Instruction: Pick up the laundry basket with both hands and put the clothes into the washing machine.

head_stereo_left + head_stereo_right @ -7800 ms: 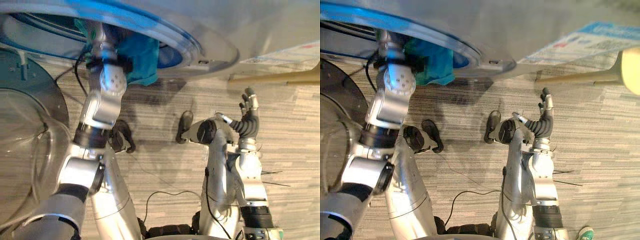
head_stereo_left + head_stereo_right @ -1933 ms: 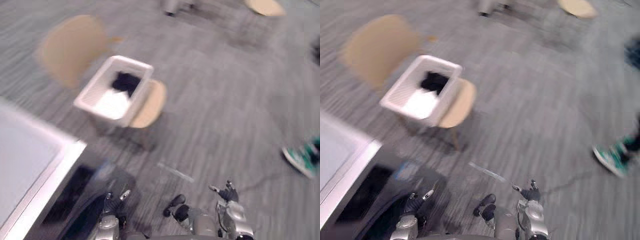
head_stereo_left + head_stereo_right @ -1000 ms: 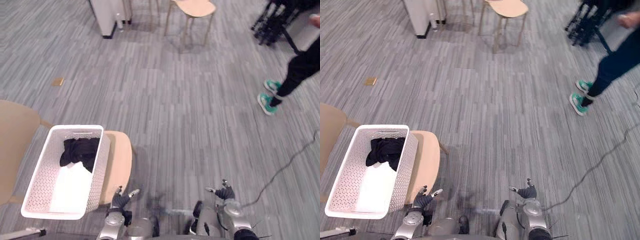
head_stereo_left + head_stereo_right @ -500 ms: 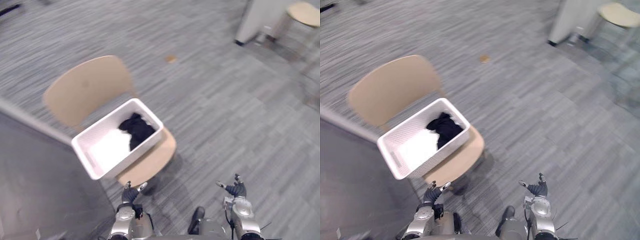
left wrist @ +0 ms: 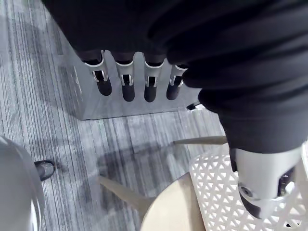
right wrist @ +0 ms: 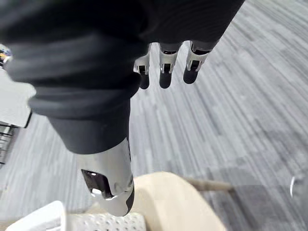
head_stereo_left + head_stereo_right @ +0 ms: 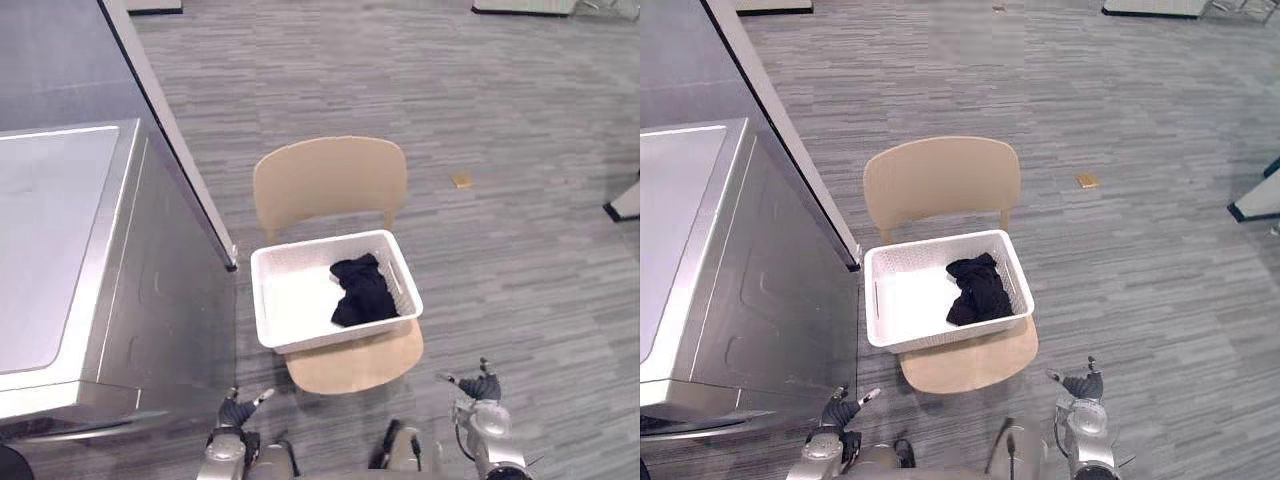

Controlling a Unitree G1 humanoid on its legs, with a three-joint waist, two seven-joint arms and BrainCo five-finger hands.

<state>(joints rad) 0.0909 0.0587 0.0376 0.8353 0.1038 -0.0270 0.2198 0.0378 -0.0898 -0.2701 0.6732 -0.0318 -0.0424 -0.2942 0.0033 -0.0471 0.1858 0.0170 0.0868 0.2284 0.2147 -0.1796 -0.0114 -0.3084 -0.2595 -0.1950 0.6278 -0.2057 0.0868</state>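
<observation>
Your laundry basket [image 7: 292,300] sits in the middle of the frame on the seat of a pale wooden chair [image 7: 330,180]. A heap of black clothes [image 7: 362,292] lies in its right half, and the rest of its white bottom is bare. Resting on the seat keeps the basket off the floor, which probably lets you take its 2 short ends without a deep stoop.

The washing machine [image 7: 60,230] fills the left of the frame, just beside the chair, so the carry should be short. Its door cannot be seen from this angle.

Both hands are low at the bottom edge, well short of the basket: the left hand [image 7: 238,408] at lower left and the right hand [image 7: 482,385] at lower right. Each has its fingers [image 5: 126,89] straight, thumb spread, and holds nothing. They are spaced about as wide as the basket (a fair starting stance for a 2-handed lift).

The floor [image 7: 500,150] is grey striped carpet, flat and open around the chair. 1 small tan scrap [image 7: 461,180] lies to the right of the chair back, clear of your path.
</observation>
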